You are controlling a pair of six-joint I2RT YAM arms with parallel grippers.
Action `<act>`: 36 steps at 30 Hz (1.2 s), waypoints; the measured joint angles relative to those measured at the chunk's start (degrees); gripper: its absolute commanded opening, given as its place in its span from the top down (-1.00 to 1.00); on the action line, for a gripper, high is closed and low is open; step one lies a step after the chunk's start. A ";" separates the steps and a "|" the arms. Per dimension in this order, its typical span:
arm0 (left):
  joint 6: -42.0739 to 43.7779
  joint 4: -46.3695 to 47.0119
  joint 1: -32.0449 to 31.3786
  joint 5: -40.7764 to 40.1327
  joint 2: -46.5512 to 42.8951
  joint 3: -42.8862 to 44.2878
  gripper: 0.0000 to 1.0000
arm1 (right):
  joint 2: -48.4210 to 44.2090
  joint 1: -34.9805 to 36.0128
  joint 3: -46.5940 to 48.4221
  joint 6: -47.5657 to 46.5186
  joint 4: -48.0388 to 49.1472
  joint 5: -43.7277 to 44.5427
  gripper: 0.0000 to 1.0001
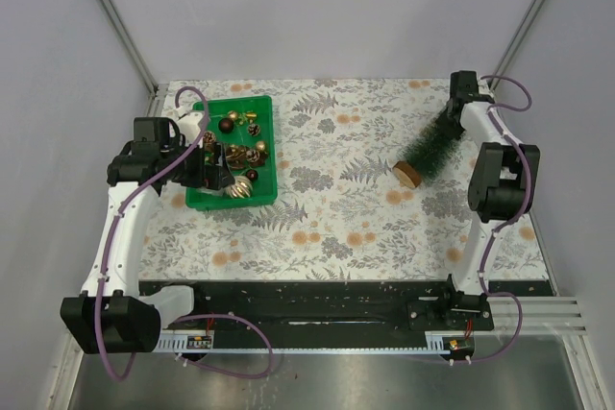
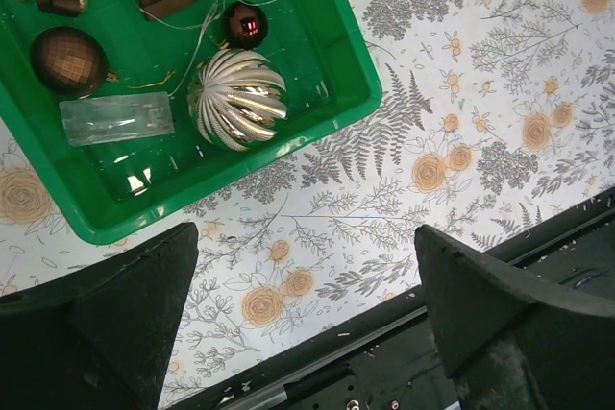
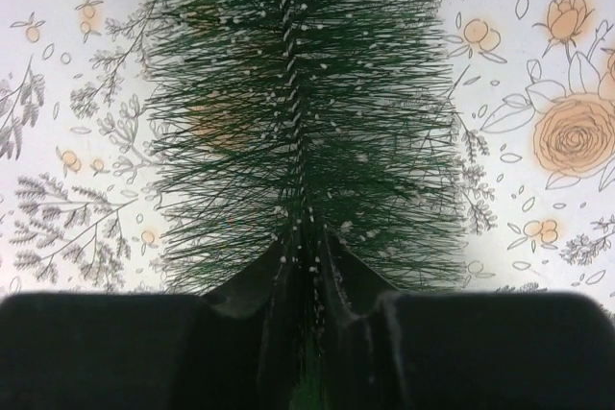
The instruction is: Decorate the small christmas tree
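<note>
Floral-print tabletop (image 1: 346,228) between plain grey walls, arm bases bolted along the near edge. Nearest on the left, left claw (image 2: 303,261) spread fully wide, holding nothing, hovering over the near corner of the green tray (image 2: 365,93). Inside that tray: ribbed silver-gold bauble (image 2: 237,98), faceted brown bauble (image 2: 67,60), small dark red bauble (image 2: 245,24), clear plastic piece (image 2: 117,120), tangled threads and ribbon further back. Farther out on the right, small christmas tree (image 1: 437,149) lying on its side, wooden disc base (image 1: 408,175) pointing toward the middle of the tabletop, tip toward the far right corner. At that tip, right claw (image 3: 309,256) drawn in narrow, pinching the twisted wire stem through the frosted bristles.

Likely trouble from here: hold taken only at the thin end, through springy bristles, far from the heavier base. On lifting, probable pivoting or slipping out, with the base dropping and rolling across the print. On standing it up, possible toppling from a tilted set-down. From too hard a squeeze, bent stem and crushed bristles. Undecorated so far, every ornament in the tray.
</note>
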 measured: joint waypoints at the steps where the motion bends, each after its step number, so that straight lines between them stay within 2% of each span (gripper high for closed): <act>1: 0.04 -0.02 0.00 0.33 0.00 0.00 -0.98 | -0.72 0.02 -0.83 0.02 0.24 -0.37 0.68; 8: 0.07 0.02 0.00 1.55 -0.07 -0.22 -0.98 | -9.75 4.22 -5.55 -0.28 2.45 -0.57 0.72; 16: 0.09 -0.24 0.00 1.64 -0.59 -1.16 -0.98 | -25.11 21.77 -14.60 -0.44 8.46 -0.42 0.77; 24: 0.09 -0.31 0.00 1.70 -1.20 -1.16 -0.98 | -28.28 34.14 -18.21 -0.46 11.06 4.24 0.82; 36: 0.15 -0.61 0.00 1.79 -3.45 -1.60 -0.98 | -39.19 41.46 -28.92 1.64 15.74 9.09 0.90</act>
